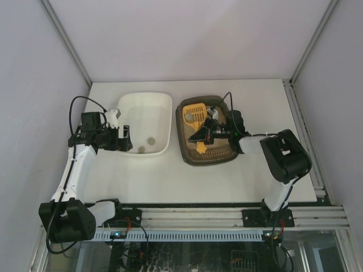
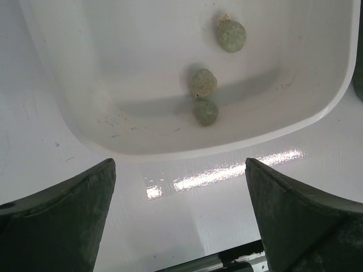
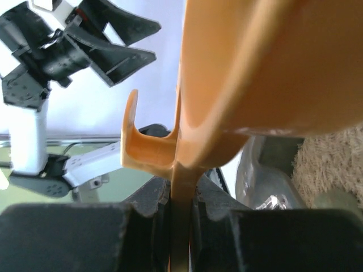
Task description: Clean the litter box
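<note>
- Table [image 1: 238,181]: white top, both trays side by side mid-table, near each other but not touching.
- Litter box [image 1: 179,127]: dark brown tray w/ tan litter, on the right half, in front of the right arm.
- White tray [image 1: 142,96]: left of the box, serves as the dump spot by the look of it.
- Scoop [image 1: 195,115]: yellow, slotted, head over the far-left part of the box; a greyish lump [image 1: 189,118] seems to sit on it.
- Right gripper [image 3: 180,221]: fingers clamped tight on the scoop's thin handle edge.
- Left gripper [image 2: 178,170]: fingers spread wide, holding nothing, hovering just off the white tray's near-left rim.
- Three grey-green lumps [image 2: 203,83] lie in the white tray, two touching, one apart.
- Step in hand, imo: carry the load across to the white tray. To do it well: keep the scoop head level, let loose litter sift through the slots while over the box, lift clear of both rims, tip only once fully above the white tray. The handle grip is narrow, so go slow w/ no wrist jerks.
- Writing/brands: none I can read anywhere.
</note>
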Motion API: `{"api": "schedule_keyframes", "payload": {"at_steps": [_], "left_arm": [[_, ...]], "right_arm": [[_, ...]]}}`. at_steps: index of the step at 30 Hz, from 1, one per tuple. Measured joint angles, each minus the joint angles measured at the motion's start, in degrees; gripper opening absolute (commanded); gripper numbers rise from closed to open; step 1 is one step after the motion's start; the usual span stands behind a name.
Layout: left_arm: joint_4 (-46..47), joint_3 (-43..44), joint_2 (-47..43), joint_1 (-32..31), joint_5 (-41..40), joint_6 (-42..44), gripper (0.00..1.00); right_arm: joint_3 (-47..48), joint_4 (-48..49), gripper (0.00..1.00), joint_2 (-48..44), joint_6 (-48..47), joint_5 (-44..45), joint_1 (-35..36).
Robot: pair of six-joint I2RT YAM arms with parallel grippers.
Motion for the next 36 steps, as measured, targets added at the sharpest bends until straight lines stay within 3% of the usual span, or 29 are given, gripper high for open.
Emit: {"api": "schedule_keyframes", "payload": {"at_steps": [5,12,22,27,36], "left_arm": [[0.00,0.00,-1.38,-0.04,-1.75,0.22,1.00],[-0.52,0.22,-3.98,3.04,-2.93,1.66,1.00],[-3.02,3.50,-2.89,12.00,-2.56,4.02,1.00],[-3.52,3.50,-2.89,13.14,-2.58,4.90,1.00],[-3.56,3.50,-2.86,13.38,-2.29,5.42,1.00]], "right_arm": [[16.33,-33.14,0.00,-5.20,-19.39,7.50,5.73],[31.08,-62.73,0.00,-5.07,-36.06,18.67,14.14],[71.25,-104.35,0.00,15.52,-52.09,61.68,31.04],[88.04,-117.26,0.00,26.82,-57.64,81.55,39.21],[89.26,-126.09,0.00,32.06,-61.61,95.54,41.88]]}}
